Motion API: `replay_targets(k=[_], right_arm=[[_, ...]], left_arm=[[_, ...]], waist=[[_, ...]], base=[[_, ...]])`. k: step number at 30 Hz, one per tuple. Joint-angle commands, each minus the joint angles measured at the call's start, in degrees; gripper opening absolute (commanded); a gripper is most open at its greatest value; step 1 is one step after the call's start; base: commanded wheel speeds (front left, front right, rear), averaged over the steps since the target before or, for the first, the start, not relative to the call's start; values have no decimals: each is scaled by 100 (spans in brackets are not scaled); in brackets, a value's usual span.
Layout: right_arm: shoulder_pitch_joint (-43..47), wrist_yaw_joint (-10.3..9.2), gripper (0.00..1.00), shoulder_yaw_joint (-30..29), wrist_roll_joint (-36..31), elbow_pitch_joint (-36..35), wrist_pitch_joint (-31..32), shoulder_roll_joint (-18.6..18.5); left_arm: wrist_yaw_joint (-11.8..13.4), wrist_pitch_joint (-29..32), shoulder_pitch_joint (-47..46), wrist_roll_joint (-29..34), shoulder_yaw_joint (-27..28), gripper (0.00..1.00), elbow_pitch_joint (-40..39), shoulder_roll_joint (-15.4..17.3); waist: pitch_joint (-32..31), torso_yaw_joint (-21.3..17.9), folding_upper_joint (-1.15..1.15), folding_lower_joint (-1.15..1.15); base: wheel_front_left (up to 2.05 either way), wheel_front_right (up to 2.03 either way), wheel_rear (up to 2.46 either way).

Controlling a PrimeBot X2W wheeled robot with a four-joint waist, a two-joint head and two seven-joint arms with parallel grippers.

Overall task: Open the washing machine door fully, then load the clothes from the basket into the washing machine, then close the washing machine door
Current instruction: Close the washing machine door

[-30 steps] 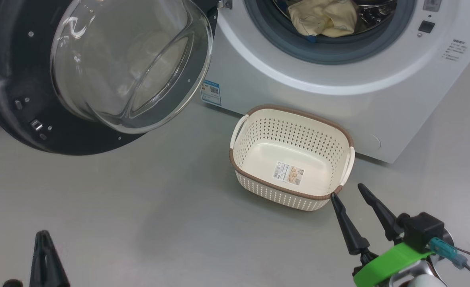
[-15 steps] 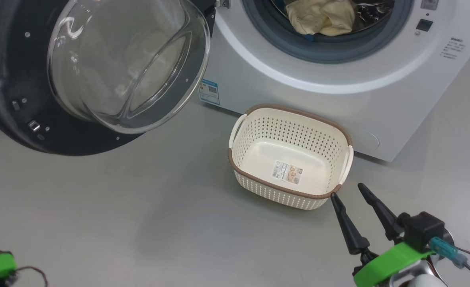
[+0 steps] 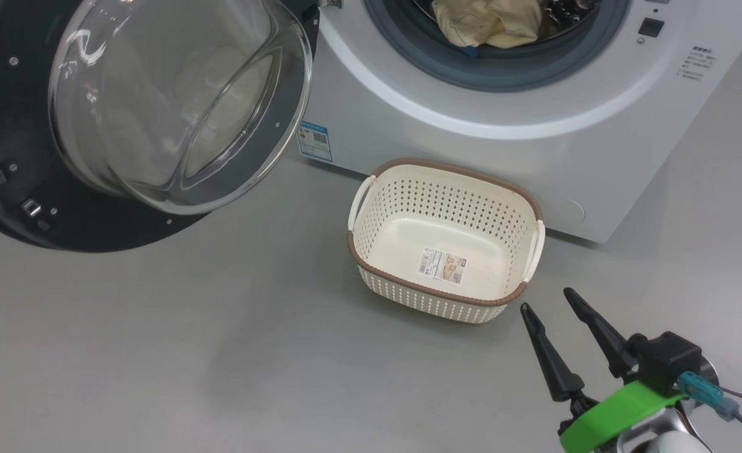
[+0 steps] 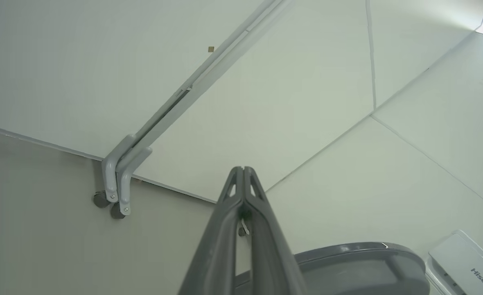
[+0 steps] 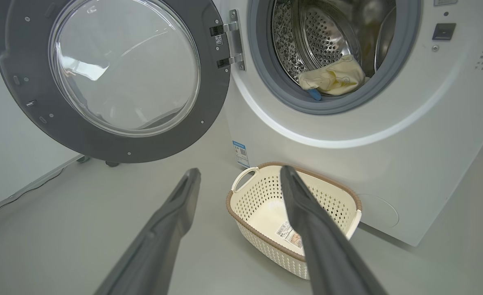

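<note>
Left tool (image 4: 243, 170) pressed together, empty, facing a wall (image 4: 82, 61), right tool (image 3: 547, 301) spread wide, empty, near basket (image 3: 437, 293), clothes (image 3: 484, 22) in washer (image 3: 471, 163), door (image 3: 157, 113) wide open.

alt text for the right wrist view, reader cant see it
A white washing machine stands with its round door swung open to the left and cream-yellow clothes in the drum. An empty cream basket sits on the floor before it, seen past the open fingers of the right gripper.
</note>
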Motion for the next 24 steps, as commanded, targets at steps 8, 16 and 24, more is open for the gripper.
replay_targets(k=[8, 16, 24], right_arm=[[-259, 3, 100, 55, -29, -327, 114, -208], [-335, 3, 100, 59, -68, -468, 254, -291], [-415, 3, 100, 93, -69, -583, 396, -426]], left_arm=[[-73, 591, -1345, -608, 325, 0, 807, 961], [-90, 1240, -2253, -1305, 439, 0, 1565, 1242], [-271, 1658, -2584, -1689, 547, 0, 2101, 1446]], waist=[[151, -72, 0, 0], [340, -110, 0, 0], [562, -184, 0, 0]], base=[[0, 0, 0], [0, 0, 0], [0, 0, 0]])
